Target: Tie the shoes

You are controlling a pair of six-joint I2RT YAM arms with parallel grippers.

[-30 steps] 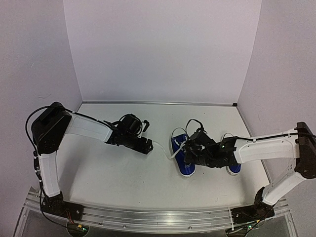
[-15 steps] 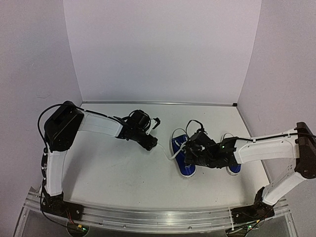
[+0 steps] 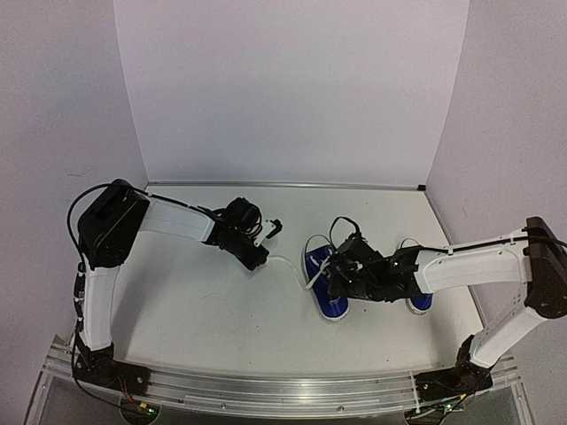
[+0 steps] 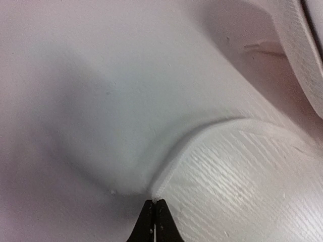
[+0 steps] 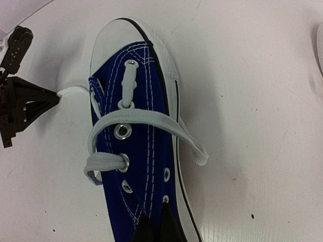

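One shoe (image 5: 146, 126) lies on the table (image 3: 204, 310) just right of its middle, and the other shoe (image 3: 418, 303) sits nearer the right edge, mostly hidden by the right arm (image 3: 469, 261). The right gripper (image 5: 154, 224) rests on the first shoe's blue upper, fingers close together — the left gripper (image 4: 155, 214), fingers pinched together, clamps a white lace (image 3: 288, 266) running from that shoe toward the left edge.
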